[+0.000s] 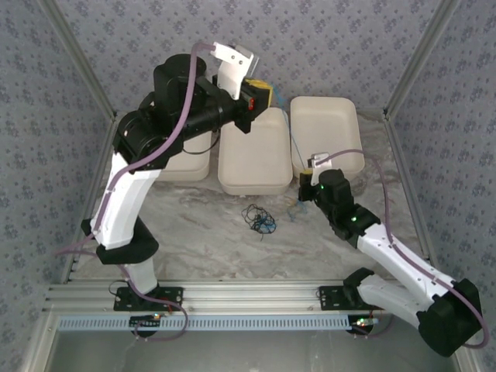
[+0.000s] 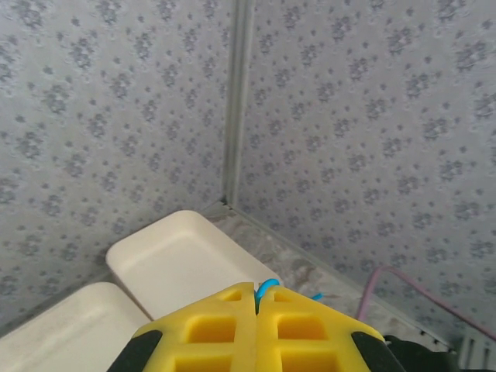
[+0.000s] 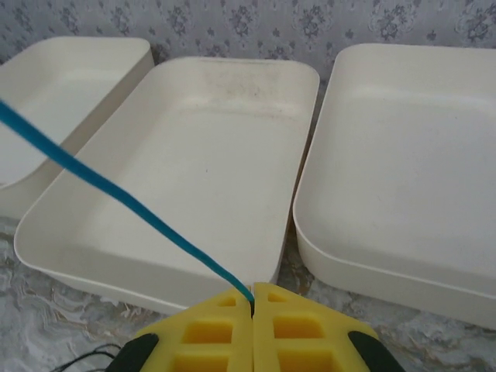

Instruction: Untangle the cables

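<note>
Tabletop of pale marble — cables mid-surface — patterned walls, cream trays behind

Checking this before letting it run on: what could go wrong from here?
1. The blue cable runs taut from the shut right gripper; more pull could slip or strain it.
2. The shut left gripper pinches blue cable with only a small loop showing; that may slide out.
3. The tangle on the table could get dragged toward the trays if linked to it.
</note>
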Controlling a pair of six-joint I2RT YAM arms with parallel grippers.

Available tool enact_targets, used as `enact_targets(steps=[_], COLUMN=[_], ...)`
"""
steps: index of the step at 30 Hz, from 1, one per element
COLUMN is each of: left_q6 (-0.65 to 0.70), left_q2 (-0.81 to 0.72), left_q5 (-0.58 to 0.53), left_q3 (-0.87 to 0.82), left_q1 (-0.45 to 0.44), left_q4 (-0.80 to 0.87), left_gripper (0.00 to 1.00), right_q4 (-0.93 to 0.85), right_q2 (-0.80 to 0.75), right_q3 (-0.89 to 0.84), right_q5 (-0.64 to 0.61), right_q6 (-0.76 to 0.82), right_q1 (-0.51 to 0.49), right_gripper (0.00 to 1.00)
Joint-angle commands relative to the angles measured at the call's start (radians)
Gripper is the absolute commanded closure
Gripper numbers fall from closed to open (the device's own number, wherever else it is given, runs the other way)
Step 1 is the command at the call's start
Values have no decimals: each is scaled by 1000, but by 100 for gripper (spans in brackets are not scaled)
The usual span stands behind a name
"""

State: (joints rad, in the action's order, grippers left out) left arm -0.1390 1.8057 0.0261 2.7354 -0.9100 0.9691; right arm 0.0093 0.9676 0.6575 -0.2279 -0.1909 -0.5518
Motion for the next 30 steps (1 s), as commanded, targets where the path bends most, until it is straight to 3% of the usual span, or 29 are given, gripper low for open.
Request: enact_targets(steps=[1,8,18,23,26,30], left_q6=[-54,-102,-116,-129,-115,-39], left_q2=[-98,-142,-190,-218,-216,-231], left_q5=[62,97,78,81,81,3], left_q3=[49,47,46,38,35,27], left_q1=[6,47,69,80,80,83], left_q4=[-153,-177,-179,-181,-166,-106], left_gripper=[100,100,100,100,100,100], right_q4=[76,70,77,5,-26,-17], right_q2=[67,230,334,272,176,79], right_q3=[-33,-15,-1,-26,-39,-43], right_q5=[-22,-4,-67,-64,22,167], right_q6=[-21,-106,-117,-149,-153,-114], right_q1=[7,-5,-7,-6,-31,-164], right_gripper=[88,73,77,77,68,48])
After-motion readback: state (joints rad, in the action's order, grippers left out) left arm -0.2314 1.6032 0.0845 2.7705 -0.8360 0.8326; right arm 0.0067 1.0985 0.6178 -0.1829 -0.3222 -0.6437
